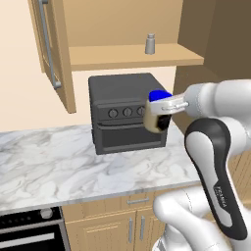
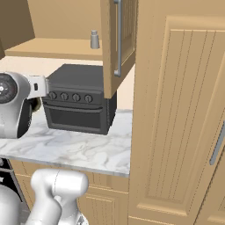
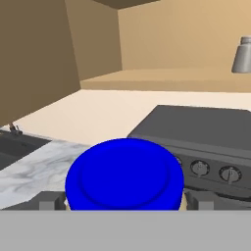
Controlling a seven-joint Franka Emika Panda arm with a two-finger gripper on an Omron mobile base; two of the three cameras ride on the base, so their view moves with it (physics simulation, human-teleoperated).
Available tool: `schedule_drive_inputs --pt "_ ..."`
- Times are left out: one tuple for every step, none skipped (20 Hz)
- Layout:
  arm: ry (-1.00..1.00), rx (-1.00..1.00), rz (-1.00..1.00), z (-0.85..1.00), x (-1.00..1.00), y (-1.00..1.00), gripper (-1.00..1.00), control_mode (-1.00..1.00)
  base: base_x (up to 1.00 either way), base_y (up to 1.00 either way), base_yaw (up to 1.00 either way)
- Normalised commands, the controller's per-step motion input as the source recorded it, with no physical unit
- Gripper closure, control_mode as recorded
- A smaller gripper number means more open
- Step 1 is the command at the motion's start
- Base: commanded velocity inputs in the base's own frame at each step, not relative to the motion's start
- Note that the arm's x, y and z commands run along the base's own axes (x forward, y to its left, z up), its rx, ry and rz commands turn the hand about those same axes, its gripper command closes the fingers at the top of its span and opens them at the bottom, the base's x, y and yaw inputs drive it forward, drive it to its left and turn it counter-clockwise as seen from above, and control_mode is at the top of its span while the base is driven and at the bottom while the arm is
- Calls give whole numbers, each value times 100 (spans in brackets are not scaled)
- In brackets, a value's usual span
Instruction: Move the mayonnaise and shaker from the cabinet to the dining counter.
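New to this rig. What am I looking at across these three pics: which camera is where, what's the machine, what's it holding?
It is a rendered kitchen with one white robot arm on a driving base. Two pictures come from cameras on the base, behind the arm to its left and right. The third looks along the gripper itself. The gripper is closed on the mayonnaise, a squat jar whose blue lid sits between the fingertips in the hand view. It hangs in front of a dark toaster oven standing on the marble wall counter. Above, the cabinet is open, and the shaker stands on its shelf.
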Motion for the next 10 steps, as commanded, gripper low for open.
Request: schedule_drive_inputs --pt "0 0 0 -27 -15 -8 100 -100 0 0 0" --pt "0 0 0 -21 -12 -4 100 -100 0 0 0" --pt "0 0 0 -23 -8 -4 100 -100 0 0 0" --pt "3 0 0 -24 -6 -7 100 -100 0 0 0" --pt "12 0 0 -22 -1 -6 100 -100 0 0 0" --pt "12 0 0 -12 -1 -3 100 -100 0 0 0" --pt "7 0 0 0 0 0 100 -100 0 0 0" --pt "0 0 0 0 1 0 100 -100 0 0 0" --pt "0 0 0 0 0 0 100 -100 0 0 0" --pt "0 0 0 0 0 0 100 -100 0 0 0"
